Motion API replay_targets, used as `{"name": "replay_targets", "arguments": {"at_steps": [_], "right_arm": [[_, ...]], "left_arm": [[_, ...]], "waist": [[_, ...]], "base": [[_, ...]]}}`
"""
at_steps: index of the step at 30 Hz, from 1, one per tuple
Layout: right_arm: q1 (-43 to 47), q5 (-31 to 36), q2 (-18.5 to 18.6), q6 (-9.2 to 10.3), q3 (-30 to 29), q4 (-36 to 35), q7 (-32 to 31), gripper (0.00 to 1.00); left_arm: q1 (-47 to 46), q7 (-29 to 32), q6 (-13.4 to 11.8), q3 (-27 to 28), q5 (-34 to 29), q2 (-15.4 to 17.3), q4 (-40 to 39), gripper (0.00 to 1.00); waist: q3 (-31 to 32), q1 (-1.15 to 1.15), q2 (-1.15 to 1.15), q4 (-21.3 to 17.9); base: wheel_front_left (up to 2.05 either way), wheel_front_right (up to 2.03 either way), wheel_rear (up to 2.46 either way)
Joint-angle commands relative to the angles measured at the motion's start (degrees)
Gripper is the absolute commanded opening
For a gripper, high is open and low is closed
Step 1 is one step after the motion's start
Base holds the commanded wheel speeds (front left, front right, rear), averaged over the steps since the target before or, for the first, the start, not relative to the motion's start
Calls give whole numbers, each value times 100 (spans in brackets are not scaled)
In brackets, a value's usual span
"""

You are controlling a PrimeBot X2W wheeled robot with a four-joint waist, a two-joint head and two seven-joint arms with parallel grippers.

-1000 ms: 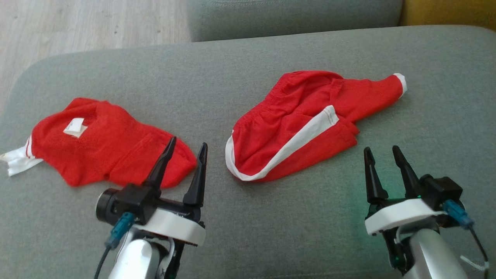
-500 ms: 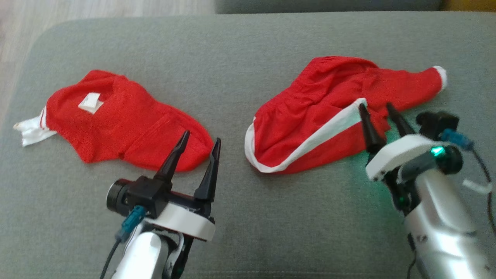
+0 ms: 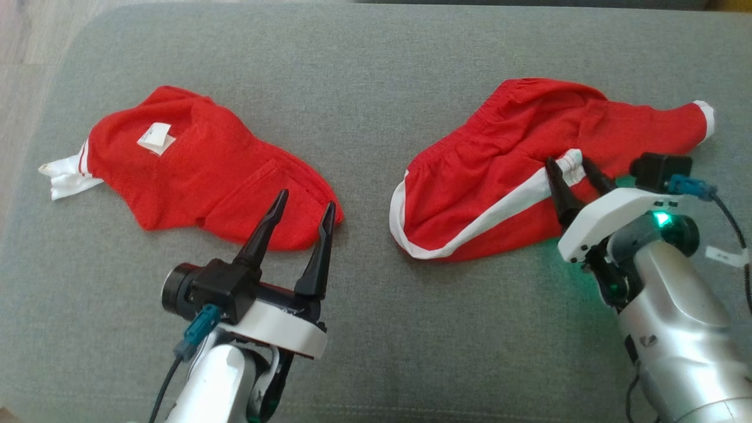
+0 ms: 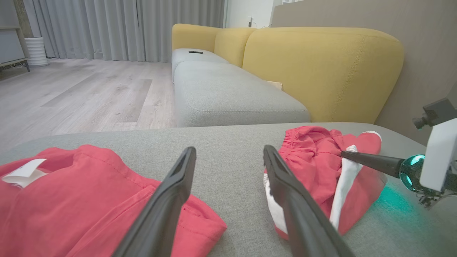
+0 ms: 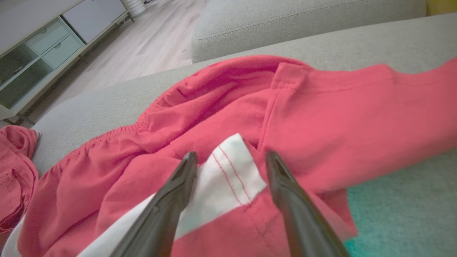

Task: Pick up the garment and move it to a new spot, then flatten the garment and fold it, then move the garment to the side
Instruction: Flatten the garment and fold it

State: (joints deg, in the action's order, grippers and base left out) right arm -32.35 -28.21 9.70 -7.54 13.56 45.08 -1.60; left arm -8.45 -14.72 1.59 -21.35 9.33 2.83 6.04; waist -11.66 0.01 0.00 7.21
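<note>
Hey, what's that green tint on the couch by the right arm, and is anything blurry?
Head view: the green lamp on the right wrist throws a green glow onto the grey cushion. Left wrist view: the same glow, teal, beneath that lamp. Right wrist view: teal patch at lower right; the near fingers look soft.

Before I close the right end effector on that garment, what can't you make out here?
- Head view: whether the right end effector touches the right garment; its fingers cover the contact.
- Right wrist view: layers beneath the white band, hidden by the garment's own folds.
- Head view: print on the left garment's label, too small; left wrist view's edge nearly cuts the label off.
</note>
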Motion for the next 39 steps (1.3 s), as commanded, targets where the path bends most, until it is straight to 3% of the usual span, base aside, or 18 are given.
{"name": "replay_targets", "arguments": {"at_steps": [1,2,8,14,22,28,30,39], "right_arm": [[-195,-60,0,5,148,-149,45,20],[-204,-105,4,5,203,-140,78,0],[-153,-350,83,5,491,-161,338,0],[222,-518,307,5,362,-379,715,0],[1202,-162,521,5,-568,-786,881,0],[1871,333,141,5,-1339,-1148,739,0],[1969,552,-16,5,-1519,-1339,770,100],[2299,1263,-472,5,-1612,-2571,1376,100]], "left_arm": [[-203,-28,7,183,23,5,-158,100],[-203,-28,2,185,20,5,-155,100],[-172,-28,-23,234,-1,5,-136,100],[-96,-28,-38,349,-20,5,-133,100],[32,-28,-51,422,-44,5,-183,100],[48,-28,-38,365,-34,5,-202,100],[41,-28,-27,351,-36,5,-196,100],[-14,-28,22,371,-11,5,-204,100]], "waist": [[5,-1,0,-12],[14,-1,0,-27],[118,-1,0,-180],[308,-1,0,-434],[492,-1,0,-821],[486,-1,0,-1003],[472,-1,0,-1035],[498,-1,0,-1056]], "base": [[0,0,0],[0,0,0],[0,0,0],[0,0,0],[0,0,0],[0,0,0],[0,0,0],[0,0,0]]}}
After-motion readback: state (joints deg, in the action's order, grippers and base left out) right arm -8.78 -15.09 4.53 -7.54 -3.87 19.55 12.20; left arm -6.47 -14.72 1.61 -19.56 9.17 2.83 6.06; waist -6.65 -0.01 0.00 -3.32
